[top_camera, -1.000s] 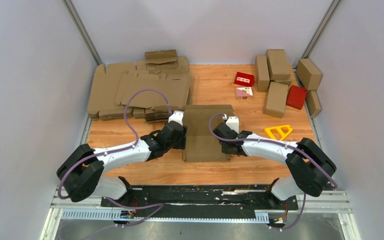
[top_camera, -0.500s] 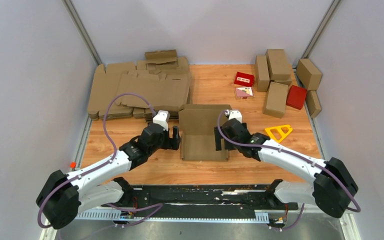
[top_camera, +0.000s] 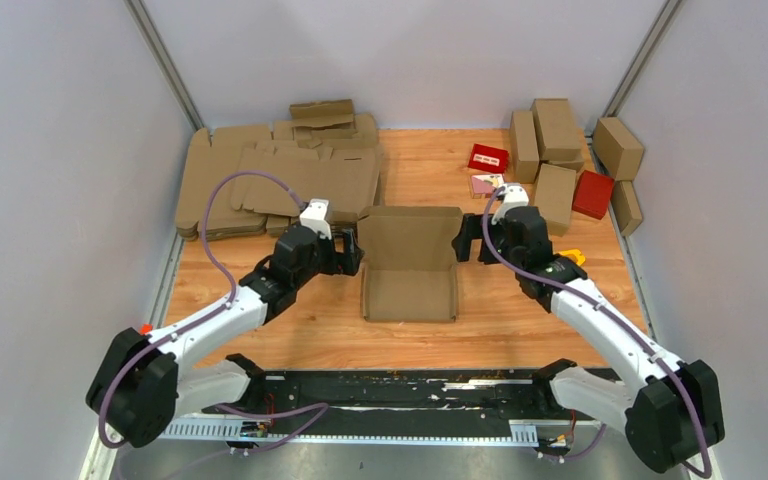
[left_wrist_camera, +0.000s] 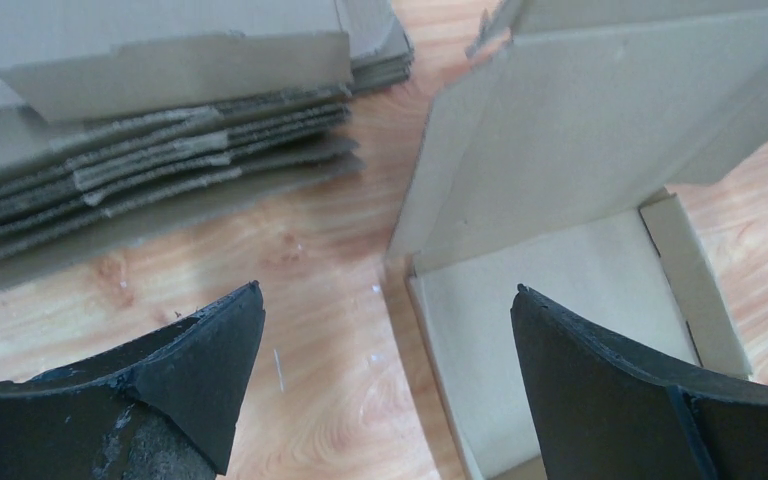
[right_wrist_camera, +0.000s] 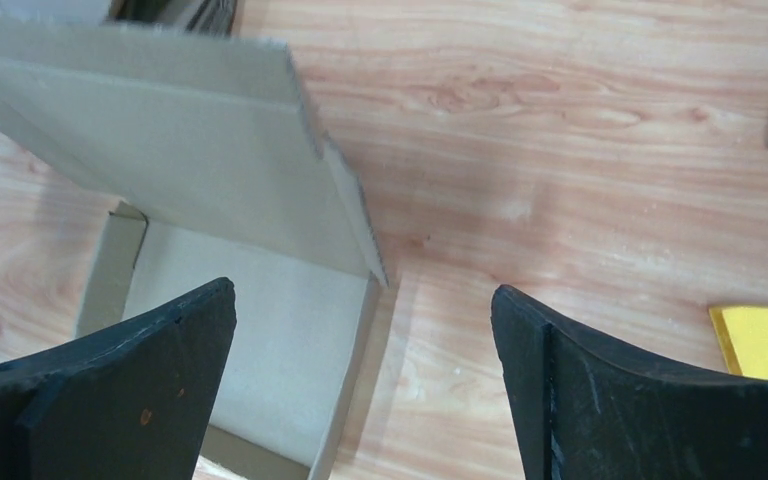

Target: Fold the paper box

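The left claw (top_camera: 352, 252) is spread wide and empty just left of the box (top_camera: 410, 285), at its far left corner. In the wrist view its fingers (left_wrist_camera: 200, 370) hang on either side of the box's left wall, apart from it. The right claw (top_camera: 467, 244) is just as wide and grips nothing, just right of the box at the far right corner. The box lies with its tray open and its lid (top_camera: 410, 225) standing up along the far edge. Under it is a table (top_camera: 300, 335) of orange wood grain. Flat blanks (top_camera: 280, 180) are stacked beyond the box to its left. Brown boxes (top_camera: 555, 150) and two red ones (top_camera: 592, 193) sit beyond it to its right. Nearer than the box, a black rail (top_camera: 400, 390) carries both arm bases. Grey walls (top_camera: 60, 150) close in left of, right of and beyond the box. A yellow piece (right_wrist_camera: 760, 335) right of the box is cut off by the picture edge, and the right arm mostly covers it from above. A small pink-and-white thing (top_camera: 488, 185) beyond the box is too small to tell. Both wrist views cut off the box's near edge.
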You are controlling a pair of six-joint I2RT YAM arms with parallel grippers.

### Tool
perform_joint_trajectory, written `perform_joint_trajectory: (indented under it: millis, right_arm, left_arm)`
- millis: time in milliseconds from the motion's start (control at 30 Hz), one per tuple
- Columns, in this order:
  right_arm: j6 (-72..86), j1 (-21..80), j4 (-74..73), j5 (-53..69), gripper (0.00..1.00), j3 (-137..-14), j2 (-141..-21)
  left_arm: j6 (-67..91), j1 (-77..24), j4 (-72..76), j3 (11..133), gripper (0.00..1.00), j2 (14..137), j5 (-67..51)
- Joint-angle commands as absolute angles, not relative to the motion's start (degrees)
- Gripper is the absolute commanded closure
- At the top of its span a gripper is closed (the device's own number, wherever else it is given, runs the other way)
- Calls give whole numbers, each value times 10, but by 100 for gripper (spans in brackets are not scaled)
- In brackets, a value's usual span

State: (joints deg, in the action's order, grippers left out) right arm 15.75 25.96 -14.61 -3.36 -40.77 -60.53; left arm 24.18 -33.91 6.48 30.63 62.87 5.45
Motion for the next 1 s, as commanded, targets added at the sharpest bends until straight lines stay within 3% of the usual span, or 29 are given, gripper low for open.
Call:
perform_joint_trajectory:
  millis: [0, 367, 567, 833, 967]
  right_arm:
    - [138, 202, -78, 70, 1, -439, -616]
    - [111, 178, -53, 116, 0, -473, -672]
    - [90, 172, -56, 143, 0, -505, -723]
    - [85, 172, -96, 144, 29, -531, -741]
    - [83, 178, -123, 131, 37, -540, -748]
  left_arm:
    - [218, -315, 133, 350, 0, 657, 18]
    - [161, -297, 161, 375, 0, 669, -33]
    - [158, -289, 150, 413, 6, 716, -50]
    - [170, -289, 141, 441, 27, 764, -84]
    - [177, -289, 111, 462, 38, 777, -89]
